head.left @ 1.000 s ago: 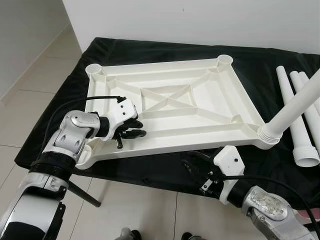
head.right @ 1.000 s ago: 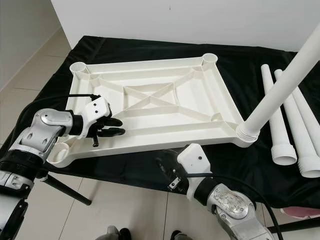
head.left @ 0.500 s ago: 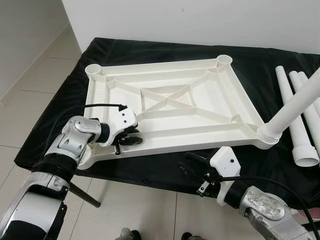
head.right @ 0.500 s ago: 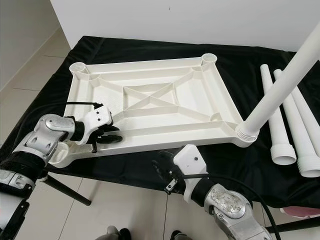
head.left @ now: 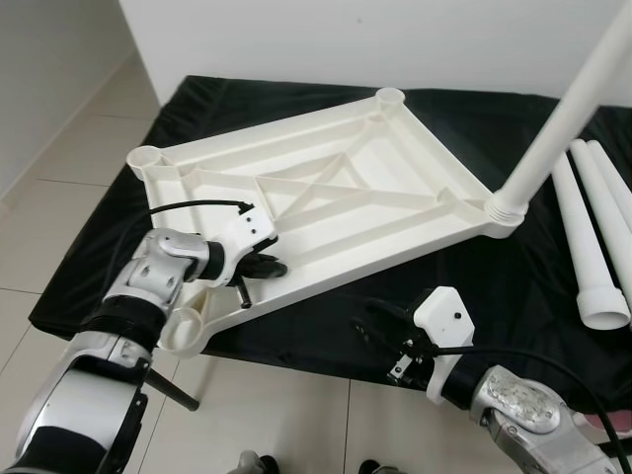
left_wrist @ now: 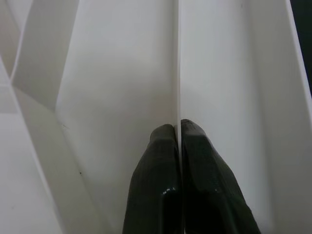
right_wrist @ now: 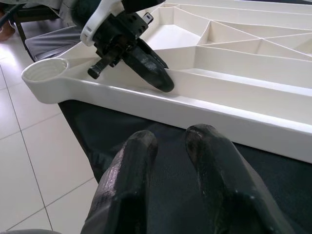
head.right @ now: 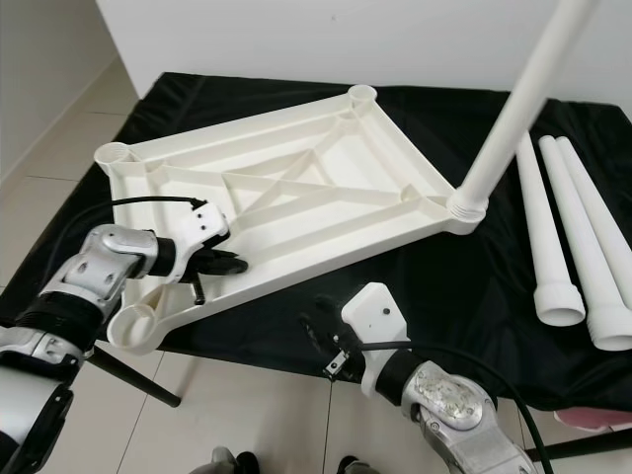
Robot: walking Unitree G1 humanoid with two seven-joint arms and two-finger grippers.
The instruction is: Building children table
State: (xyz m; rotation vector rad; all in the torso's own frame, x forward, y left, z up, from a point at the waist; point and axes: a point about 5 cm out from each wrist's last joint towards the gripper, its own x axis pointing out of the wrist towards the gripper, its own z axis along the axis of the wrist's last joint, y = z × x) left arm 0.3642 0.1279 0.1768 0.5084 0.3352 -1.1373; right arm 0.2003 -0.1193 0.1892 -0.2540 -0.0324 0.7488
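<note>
While pinched thin on a tabletop [head.left: 326, 197] rib, left gripper [head.left: 265, 267]; right gripper [head.left: 380, 331] narrowly parted below.

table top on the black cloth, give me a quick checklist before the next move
1. Left gripper has a hold on the table top: ok, fingers pinch a thin rib near its front edge.
2. One leg seated in a corner socket: ok, it stands in the right corner.
3. Front left socket free for a leg: ok, open, but it hangs past the cloth edge.
4. Spare legs within reach: ok, lying on the cloth at the right.
5. Right gripper free: ok, holding nothing, fingers slightly apart, low before the table's front edge.
6. Seated leg fully locked: cannot tell.
</note>
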